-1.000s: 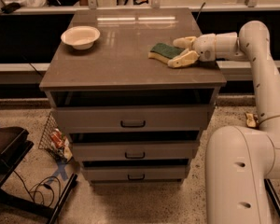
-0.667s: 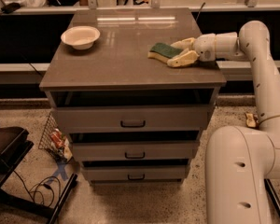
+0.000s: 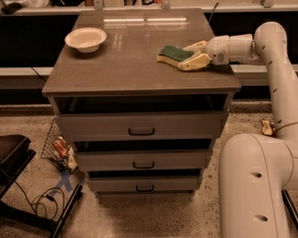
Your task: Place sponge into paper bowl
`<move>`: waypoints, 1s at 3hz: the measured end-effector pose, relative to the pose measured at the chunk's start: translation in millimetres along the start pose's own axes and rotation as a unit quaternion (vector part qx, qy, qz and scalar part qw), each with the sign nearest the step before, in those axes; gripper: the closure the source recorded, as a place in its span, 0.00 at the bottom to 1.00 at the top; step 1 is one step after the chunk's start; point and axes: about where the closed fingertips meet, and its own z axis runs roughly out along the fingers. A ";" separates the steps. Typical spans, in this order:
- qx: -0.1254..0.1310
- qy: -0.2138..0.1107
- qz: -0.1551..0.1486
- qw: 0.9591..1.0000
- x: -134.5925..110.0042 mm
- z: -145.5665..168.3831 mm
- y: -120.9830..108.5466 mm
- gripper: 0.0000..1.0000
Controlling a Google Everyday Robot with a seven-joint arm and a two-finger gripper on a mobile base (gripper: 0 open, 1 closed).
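The sponge (image 3: 172,54), pale yellow foam with its dark green face up, lies on the right part of the cabinet top (image 3: 134,58). My gripper (image 3: 187,56) reaches in from the right at table height. Its cream fingers (image 3: 194,62) are closed on the sponge's right end, and the sponge rests on the surface between them. The paper bowl (image 3: 86,38), white and empty, stands upright at the far left of the top, well away from the gripper.
The grey cabinet has three closed drawers (image 3: 140,128) below the top. My white arm (image 3: 278,68) and base (image 3: 253,182) stand at its right. A wire basket (image 3: 57,145) and cables (image 3: 44,197) lie on the floor at the left.
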 end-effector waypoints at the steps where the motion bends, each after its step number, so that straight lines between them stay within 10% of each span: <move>1: 0.000 0.000 0.000 1.000 0.0 0.0 0.0 1.00; 3: 0.000 0.000 0.000 1.000 -0.1 -0.1 0.0 1.00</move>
